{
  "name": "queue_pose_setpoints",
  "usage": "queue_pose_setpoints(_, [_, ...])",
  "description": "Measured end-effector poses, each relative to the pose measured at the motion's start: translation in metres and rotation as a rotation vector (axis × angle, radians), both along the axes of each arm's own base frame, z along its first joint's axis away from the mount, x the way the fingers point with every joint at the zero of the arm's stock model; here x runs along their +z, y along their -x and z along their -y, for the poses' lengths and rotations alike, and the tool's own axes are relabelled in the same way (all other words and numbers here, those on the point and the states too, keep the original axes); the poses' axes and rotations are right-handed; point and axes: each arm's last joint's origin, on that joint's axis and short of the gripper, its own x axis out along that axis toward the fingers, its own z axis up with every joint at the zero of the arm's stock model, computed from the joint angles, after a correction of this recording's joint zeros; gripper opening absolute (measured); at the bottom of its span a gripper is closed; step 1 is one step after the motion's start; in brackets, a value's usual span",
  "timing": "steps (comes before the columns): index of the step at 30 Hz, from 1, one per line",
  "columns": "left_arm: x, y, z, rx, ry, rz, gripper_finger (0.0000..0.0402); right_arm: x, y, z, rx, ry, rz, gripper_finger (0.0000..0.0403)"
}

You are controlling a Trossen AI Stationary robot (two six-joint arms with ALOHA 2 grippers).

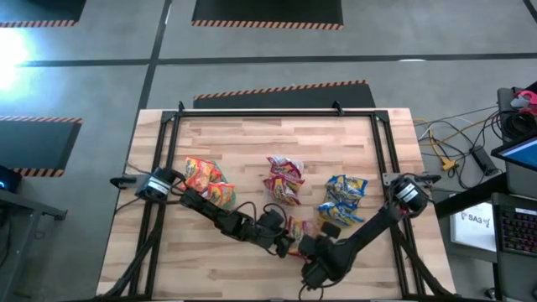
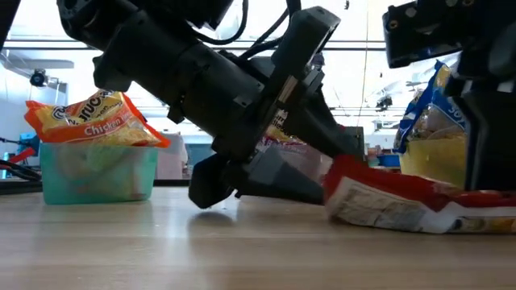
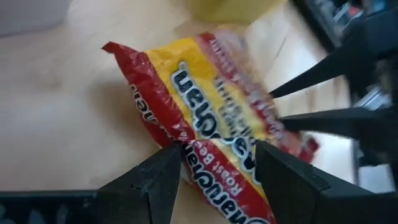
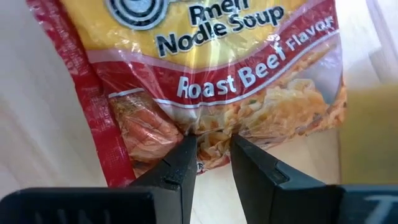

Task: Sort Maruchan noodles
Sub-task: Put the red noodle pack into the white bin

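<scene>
A loose red-and-yellow Roast Beef noodle packet (image 1: 297,227) lies near the table's near edge, between my two arms. In the low view the packet (image 2: 403,205) rests on the wood with its left end raised. My left gripper (image 3: 217,177) reaches in from the left and is part open around it. My right gripper (image 4: 211,155) comes from the right and is shut on its edge. Orange packets (image 1: 206,179) are piled in a green bin (image 2: 97,173), red-pink ones (image 1: 284,178) in a middle bin, and blue ones (image 1: 343,200) in a right-hand bin. My left gripper has one end of the packet (image 3: 214,168) between its two fingers (image 3: 163,180), which lie along the packet's length, slanting down from the table's left. The wrapper narrows and crinkles where it passes between them. That end is raised; the rest lies on the table. My right gripper pinches the packet's noodle-picture edge (image 4: 210,138) between its two fingers (image 4: 180,165), which stand close together. The clear wrapper puckers at the pinch. The fingers come from the table's right and near side. The packet spreads flat beyond them over the wood.
The three bins of packets stand in a row across the table's middle, just beyond both grippers. A dark frame (image 1: 277,111) rims the table. Bare wood (image 1: 168,268) lies toward the near-left corner. Cables and equipment (image 1: 478,151) sit off the right edge.
</scene>
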Motion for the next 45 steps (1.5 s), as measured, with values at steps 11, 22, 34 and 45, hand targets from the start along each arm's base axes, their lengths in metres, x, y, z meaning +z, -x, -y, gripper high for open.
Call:
queue_pose_setpoints(11, [-0.008, 0.011, 0.004, -0.072, 0.006, -0.165, 0.0190, 0.000, -0.005, 0.001, 0.015, -0.012, 0.020, 0.0079])
queue_pose_setpoints(22, [-0.004, 0.005, 0.007, -0.090, 0.058, -0.066, 0.0190, 0.000, -0.013, -0.002, 0.084, -0.047, 0.081, 0.0078])
queue_pose_setpoints(34, [-0.004, 0.004, 0.007, -0.089, 0.021, -0.051, 0.0157, 0.000, -0.015, -0.002, 0.102, -0.046, 0.093, 0.0078])
queue_pose_setpoints(45, [-0.003, 0.004, 0.008, -0.157, -0.004, -0.053, 0.0014, 0.008, -0.012, -0.004, 0.111, -0.072, 0.092, 0.0106])
